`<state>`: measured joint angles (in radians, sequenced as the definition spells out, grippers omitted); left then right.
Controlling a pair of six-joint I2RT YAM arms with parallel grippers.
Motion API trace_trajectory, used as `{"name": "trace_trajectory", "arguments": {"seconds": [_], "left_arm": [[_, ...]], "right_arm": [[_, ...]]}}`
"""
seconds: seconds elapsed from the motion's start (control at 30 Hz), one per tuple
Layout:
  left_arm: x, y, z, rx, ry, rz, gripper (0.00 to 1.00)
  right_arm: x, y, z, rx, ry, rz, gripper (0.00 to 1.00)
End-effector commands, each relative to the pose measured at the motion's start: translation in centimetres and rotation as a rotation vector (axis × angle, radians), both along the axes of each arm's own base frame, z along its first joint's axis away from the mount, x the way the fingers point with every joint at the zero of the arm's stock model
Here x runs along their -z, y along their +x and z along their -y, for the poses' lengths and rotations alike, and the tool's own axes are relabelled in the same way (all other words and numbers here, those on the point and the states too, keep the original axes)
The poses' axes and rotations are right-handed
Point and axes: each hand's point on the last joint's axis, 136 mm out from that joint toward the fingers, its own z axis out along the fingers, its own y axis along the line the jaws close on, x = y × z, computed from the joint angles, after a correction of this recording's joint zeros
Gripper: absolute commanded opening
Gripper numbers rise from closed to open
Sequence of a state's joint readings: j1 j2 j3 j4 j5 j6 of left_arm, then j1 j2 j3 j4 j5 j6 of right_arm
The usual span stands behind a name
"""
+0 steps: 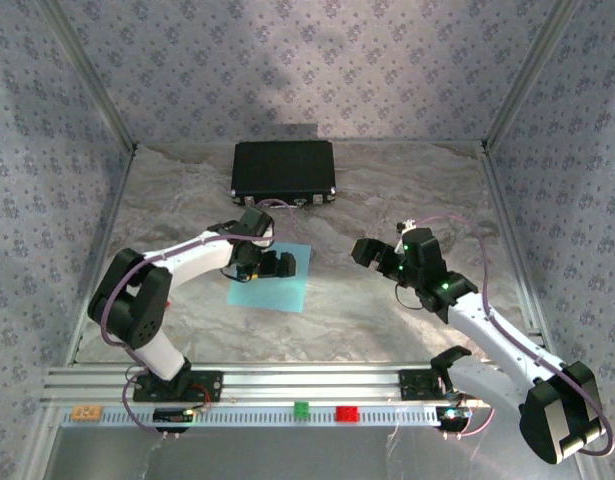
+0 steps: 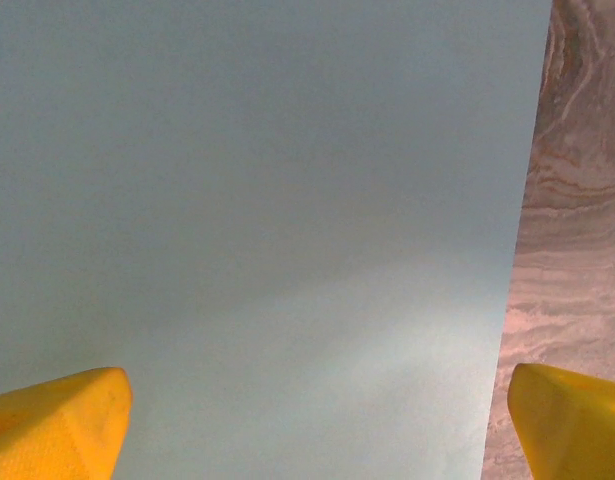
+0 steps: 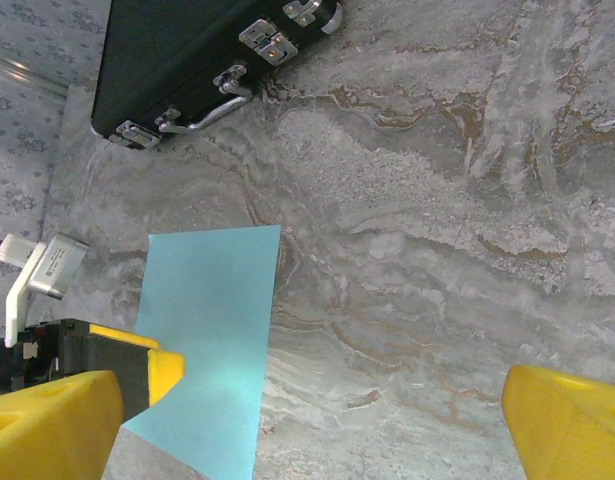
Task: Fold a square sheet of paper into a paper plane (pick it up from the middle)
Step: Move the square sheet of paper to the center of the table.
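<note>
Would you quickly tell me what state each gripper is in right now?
Left gripper: open, holding nothing, over the light-blue square sheet of paper.
Right gripper: open, holding nothing.

A black case lies far back on the surface. A green block and red block sit on the rail.

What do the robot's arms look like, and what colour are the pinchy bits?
The left arm and right arm are white tubes with chunky black joints and thin purple cables looping alongside. Small green lights glow on the right one. The left tool and right tool have bright yellow fingertips.
</note>
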<state>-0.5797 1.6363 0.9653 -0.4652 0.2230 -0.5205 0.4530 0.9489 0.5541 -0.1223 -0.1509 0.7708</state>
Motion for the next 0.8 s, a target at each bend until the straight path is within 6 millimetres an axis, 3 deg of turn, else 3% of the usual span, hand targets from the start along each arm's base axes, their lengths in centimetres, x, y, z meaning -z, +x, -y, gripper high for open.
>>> {"name": "trace_trajectory", "arguments": {"seconds": [0.0,0.13,0.3,0.63,0.77], "left_arm": [[0.7,-0.8,0.3,-0.008,-0.023,-0.056,0.94],[1.7,-1.2,-0.2,-0.156,-0.044,-0.096,0.92],[1.2,-1.3,0.3,-0.301,-0.08,-0.086,0.92],[0.3,-2.0,2.1,-0.321,-0.068,-0.067,0.92],[-1.0,-1.1,1.3,-0.261,0.009,0.003,0.92]], "right_arm": [[-0.2,-0.1,0.1,-0.002,0.002,0.014,0.99],[0.0,-0.2,0.4,0.01,-0.004,0.007,0.99],[0.3,-0.2,0.6,0.029,-0.005,-0.003,0.99],[0.5,-0.2,1.0,0.054,-0.001,-0.006,0.99],[0.3,-0.3,1.0,0.047,0.004,0.013,0.99]]}}
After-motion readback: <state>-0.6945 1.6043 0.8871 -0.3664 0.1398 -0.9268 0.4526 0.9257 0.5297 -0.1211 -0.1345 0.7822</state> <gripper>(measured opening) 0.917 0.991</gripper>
